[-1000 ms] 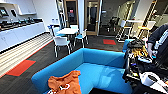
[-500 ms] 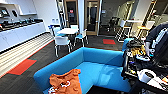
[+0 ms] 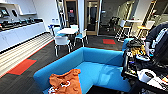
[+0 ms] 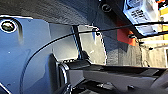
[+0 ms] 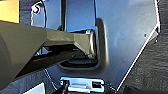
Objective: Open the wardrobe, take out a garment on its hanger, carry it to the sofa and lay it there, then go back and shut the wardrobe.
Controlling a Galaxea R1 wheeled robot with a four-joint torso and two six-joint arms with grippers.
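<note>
Gripper state cannot be told for either arm; the wrist views are taken up by the robot's own dark plates above dark carpet. The garment (image 3: 65, 82) is seen laid crumpled on the sofa (image 3: 100, 65) seat near its corner, released. Against the earlier pictures the whole scene has hardly shifted, so the camera is judged to be holding steady; the laying step appears complete. Beyond stand white chairs (image 3: 61, 41), a square-cornered tabletop (image 3: 67, 30), red floor mats (image 3: 22, 66) and a person (image 3: 157, 41) at the right.

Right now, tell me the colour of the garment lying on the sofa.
Bright orange garment on the blue sofa, clearest in the head view.
</note>
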